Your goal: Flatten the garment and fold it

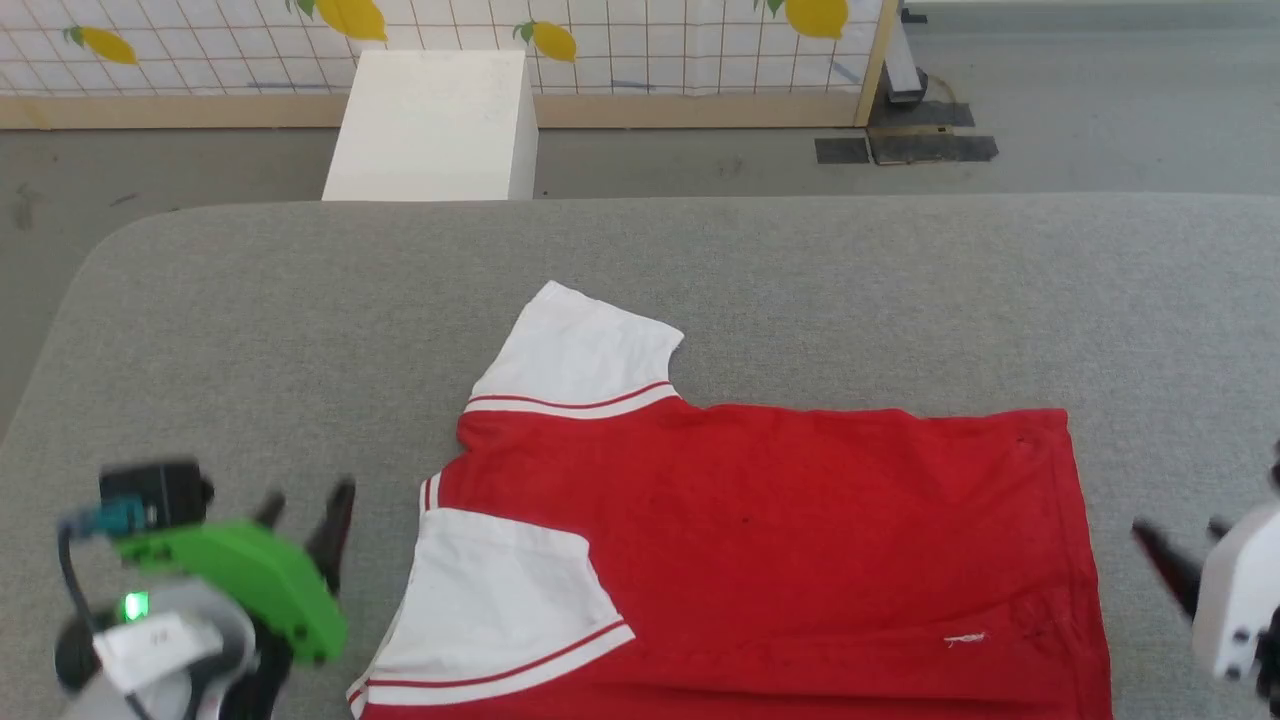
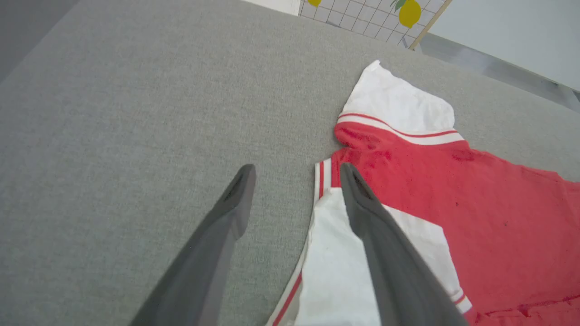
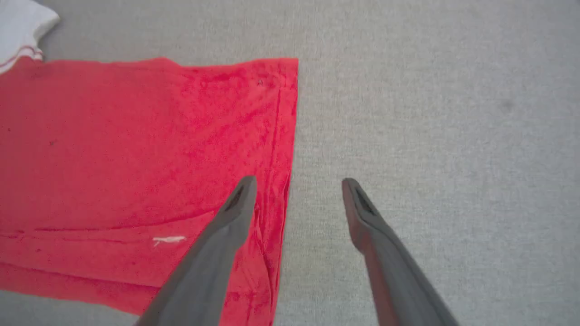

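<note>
Garment [image 1: 760,520] lies plain red side up, bearing a small white mark [image 1: 965,638].

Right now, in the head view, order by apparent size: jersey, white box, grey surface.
1. grey surface
2. jersey
3. white box, which sits farther from the camera, so its true size is unsure.

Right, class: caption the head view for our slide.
Left gripper and right gripper, both open, flank the red garment on grey surface.
</note>
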Controlling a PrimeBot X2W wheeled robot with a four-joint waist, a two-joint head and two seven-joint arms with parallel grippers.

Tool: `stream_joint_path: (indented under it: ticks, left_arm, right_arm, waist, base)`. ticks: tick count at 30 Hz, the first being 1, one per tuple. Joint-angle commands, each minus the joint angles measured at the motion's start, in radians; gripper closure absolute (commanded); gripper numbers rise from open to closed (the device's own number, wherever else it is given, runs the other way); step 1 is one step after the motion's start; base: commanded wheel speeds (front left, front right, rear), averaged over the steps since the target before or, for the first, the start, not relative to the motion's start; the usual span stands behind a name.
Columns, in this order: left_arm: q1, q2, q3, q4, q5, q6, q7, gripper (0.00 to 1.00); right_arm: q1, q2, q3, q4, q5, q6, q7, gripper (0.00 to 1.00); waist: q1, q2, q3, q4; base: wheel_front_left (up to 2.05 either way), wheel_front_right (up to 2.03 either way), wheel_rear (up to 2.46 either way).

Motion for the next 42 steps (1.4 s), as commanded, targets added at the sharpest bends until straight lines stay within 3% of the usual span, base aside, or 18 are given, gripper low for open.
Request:
stream_joint_path:
  ticks: [1,10,17,29,40,41,42]
  left_arm:
    - [-0.054,0.004,-0.005,0.006,0.029,-0.017,-0.016,0.0]
    - [-0.431,-0.067,-0.111,0.204,0.133,-0.142,-0.033,0.0]
    - [-0.702,-0.107,-0.147,0.451,0.119,-0.225,0.078,0.0]
    - [-0.978,-0.14,-0.233,0.682,0.127,-0.256,0.356,0.0]
    - [-0.954,-0.145,-0.318,0.766,0.134,-0.28,0.498,0.0]
    - [-0.949,-0.148,-0.313,0.765,0.119,-0.285,0.505,0.77]
    - [-0.947,-0.15,-0.307,0.762,0.112,-0.286,0.501,1.0]
  right_arm:
    - [-0.036,0.015,-0.014,-0.011,-0.016,-0.002,-0.025,0.0]
    - [-0.192,0.056,-0.017,-0.004,-0.084,-0.002,-0.106,0.0]
    - [-0.306,0.08,0.07,0.017,-0.104,-0.002,-0.125,0.0]
    - [-0.347,0.097,0.078,0.005,-0.119,-0.002,-0.154,0.0]
    - [-0.345,0.111,0.035,-0.02,-0.132,-0.002,-0.159,0.0]
    - [-0.344,0.112,0.033,-0.021,-0.134,-0.002,-0.158,0.0]
    - [-0.344,0.112,0.031,-0.023,-0.135,-0.002,-0.157,0.0]
  waist:
    - [0.0,0.0,0.008,-0.005]
    - [0.0,0.0,0.11,-0.028]
    - [0.0,0.0,0.244,-0.08]
    - [0.0,0.0,0.382,-0.116]
    - [0.0,0.0,0.412,-0.128]
    - [0.0,0.0,0.41,-0.127]
    - [0.0,0.0,0.409,-0.125]
  base:
    - [0.0,0.0,0.0]
    - [0.0,0.0,0.0]
    - [0.0,0.0,0.0]
    - [0.0,0.0,0.0]
    - [0.0,0.0,0.0]
    - [0.0,0.0,0.0]
    - [0.0,0.0,0.0]
